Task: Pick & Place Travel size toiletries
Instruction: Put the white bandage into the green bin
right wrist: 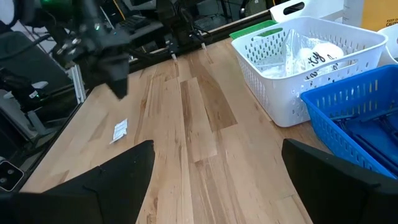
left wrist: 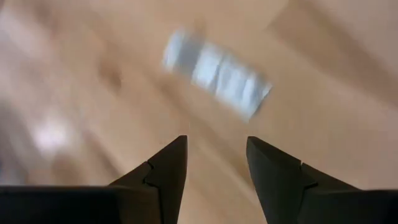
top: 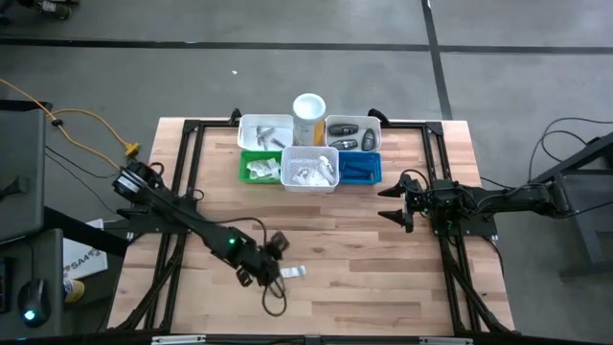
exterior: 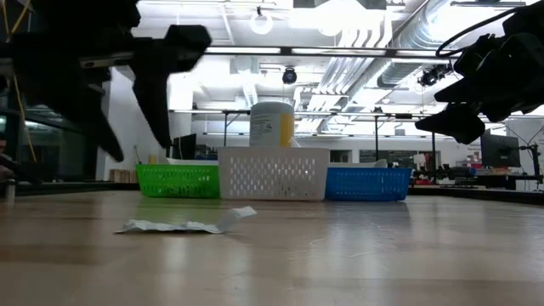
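One sachet lies loose on the table

One table carries five bins at its far edge, some holding toiletries. The left gripper hangs above the near side, fingers parted and empty. The right gripper waits wide open. The silvery sachet lies flat just beside the left gripper.

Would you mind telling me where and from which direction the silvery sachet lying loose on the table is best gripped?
The silvery sachet lies flat on the bare wood, apart from the bins, so a side approach would probably find little to hold. Coming from straight above and pinching across its narrow width near the middle seems best. One end curls slightly upward in the low view, offering a possible edge. The left pincer, open, hangs just above it.
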